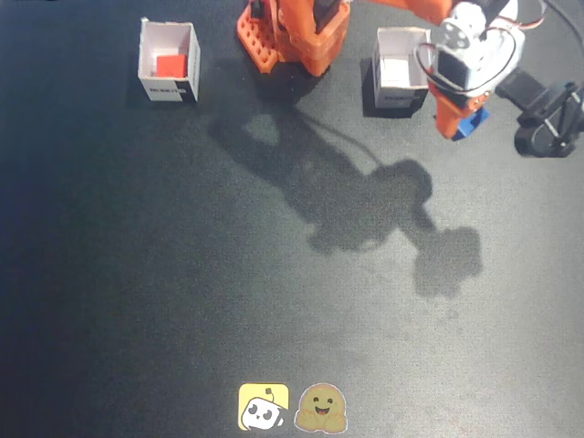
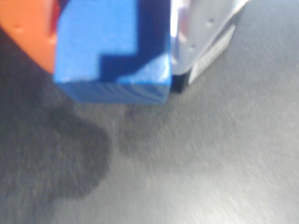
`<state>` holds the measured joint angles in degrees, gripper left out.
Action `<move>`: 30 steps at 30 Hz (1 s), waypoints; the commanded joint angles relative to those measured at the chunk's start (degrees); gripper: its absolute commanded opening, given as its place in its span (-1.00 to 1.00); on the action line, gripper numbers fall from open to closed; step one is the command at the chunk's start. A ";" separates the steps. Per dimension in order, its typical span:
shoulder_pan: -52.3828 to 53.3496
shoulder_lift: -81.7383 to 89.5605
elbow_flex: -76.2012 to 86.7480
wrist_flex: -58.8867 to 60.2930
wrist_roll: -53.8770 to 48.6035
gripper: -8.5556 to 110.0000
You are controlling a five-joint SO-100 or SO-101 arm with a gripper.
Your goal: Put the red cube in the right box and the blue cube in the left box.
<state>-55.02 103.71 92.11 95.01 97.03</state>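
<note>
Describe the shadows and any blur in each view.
Fixed view: sharp overall; hard light throws a dark shadow of the arm across the black table, and a paler sheen brightens the mat's lower middle. Wrist view: soft and motion-smeared; the blue cube in the gripper has a stepped shadow on its face, a blurry shadow beneath it, and the white box behind lacks crisp edges.

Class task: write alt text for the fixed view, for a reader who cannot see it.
An orange robot arm's end effector holds a blue cube just right of a white box at the top right. A matching white box at top left contains a red cube, all on a dark table.
</note>
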 commanded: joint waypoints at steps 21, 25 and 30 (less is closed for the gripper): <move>-12.48 13.36 17.23 -7.47 -6.15 -0.67; -13.45 16.61 21.88 -9.32 -7.82 -0.67; -15.21 20.30 25.84 -9.32 -8.26 -0.67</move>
<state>-69.70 120.50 117.51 86.48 89.21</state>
